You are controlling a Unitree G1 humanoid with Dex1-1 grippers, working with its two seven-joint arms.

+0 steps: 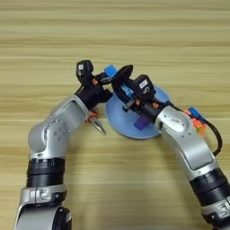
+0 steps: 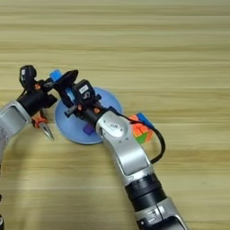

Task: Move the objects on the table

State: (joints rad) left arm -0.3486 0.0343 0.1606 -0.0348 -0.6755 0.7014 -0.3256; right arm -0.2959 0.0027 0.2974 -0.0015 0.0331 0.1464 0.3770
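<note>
Both grippers meet over the far-left rim of the blue plate [image 2: 110, 102], where the blue tube [image 2: 55, 74] sits between them. The right gripper [image 1: 120, 78] seems closed around it mid hand-over, though I cannot tell the left gripper's [image 1: 99, 81] grip. The block [image 2: 88, 130] lies on the plate, the cube [image 2: 140, 128] just beside its right rim, pliers [image 1: 95, 124] left. The next move needs a clean release; open table [image 2: 179, 54] lies beyond

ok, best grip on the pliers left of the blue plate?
Probably the orange handles, not the jaws. The pliers lie flat on the table, metal tip pointing toward the robot. Come straight down from above and close across the handles; the left gripper is nearest, though its arm partly covers them.
</note>
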